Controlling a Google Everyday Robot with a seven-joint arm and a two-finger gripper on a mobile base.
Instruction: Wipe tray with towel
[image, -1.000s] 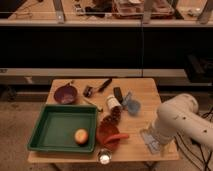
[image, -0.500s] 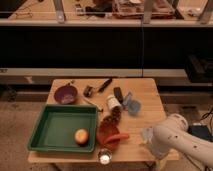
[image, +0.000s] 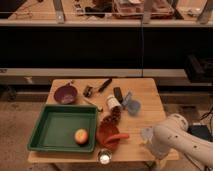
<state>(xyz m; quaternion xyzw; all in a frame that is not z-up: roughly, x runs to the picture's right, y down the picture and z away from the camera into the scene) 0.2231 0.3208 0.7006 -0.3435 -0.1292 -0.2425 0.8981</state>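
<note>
The green tray sits on the left front of the wooden table. An orange fruit lies in its right front corner. A blue plastic cup sits on the table to the right of the middle, beside a white can. My white arm comes in at the lower right. My gripper hangs over the table's front right corner, well away from the cup and the tray.
A purple bowl stands behind the tray. A black brush and a dark tool lie at the back. A red pan with a red handle lies right of the tray. A small glass stands at the front edge.
My arm has dropped lower and drawn in toward the table's front right corner. The objects on the table have not moved.
</note>
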